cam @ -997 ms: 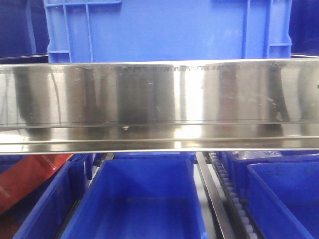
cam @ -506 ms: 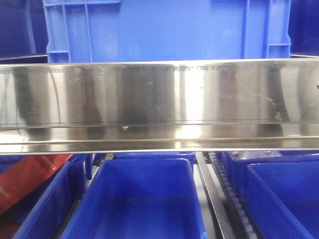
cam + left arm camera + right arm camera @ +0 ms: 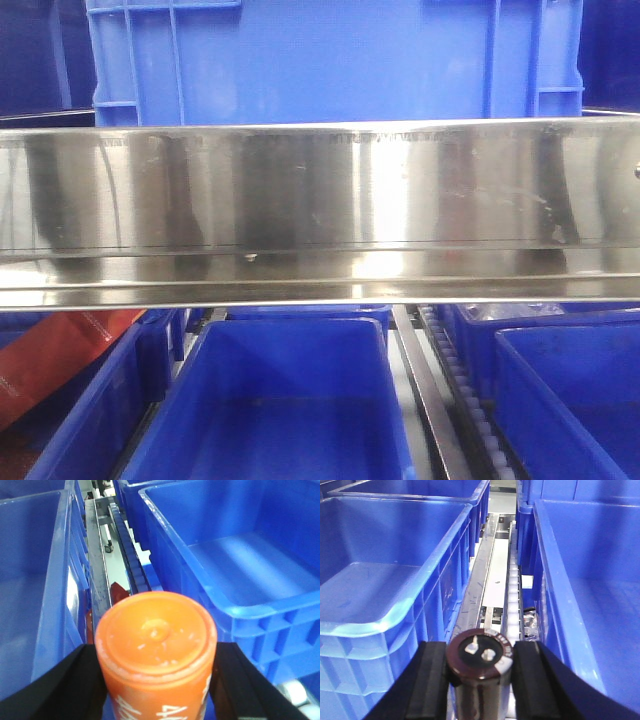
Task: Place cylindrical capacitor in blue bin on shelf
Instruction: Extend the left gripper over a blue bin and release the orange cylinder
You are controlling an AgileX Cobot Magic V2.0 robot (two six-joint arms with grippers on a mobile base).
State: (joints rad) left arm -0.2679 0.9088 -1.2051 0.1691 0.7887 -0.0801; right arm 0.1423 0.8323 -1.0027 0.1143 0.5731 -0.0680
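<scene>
A dark brown cylindrical capacitor (image 3: 479, 672) with two metal terminals on its top is upright in my right gripper (image 3: 480, 652), which is shut on it. It hangs over the roller track (image 3: 514, 585) between two blue bins (image 3: 385, 575). My left gripper (image 3: 156, 652) is shut on an orange cylinder (image 3: 156, 630) with white print, held above the gap beside a blue bin (image 3: 240, 555). In the front view the shelf's shiny steel rail (image 3: 320, 200) spans the frame above an empty blue bin (image 3: 280, 400). Neither gripper shows there.
A large blue crate (image 3: 330, 60) stands on the tier above the rail. More blue bins (image 3: 570, 390) sit to the right, past a roller track (image 3: 470, 400). A red object (image 3: 60, 360) lies in the bin at lower left. Another bin wall (image 3: 45, 580) is close on the left.
</scene>
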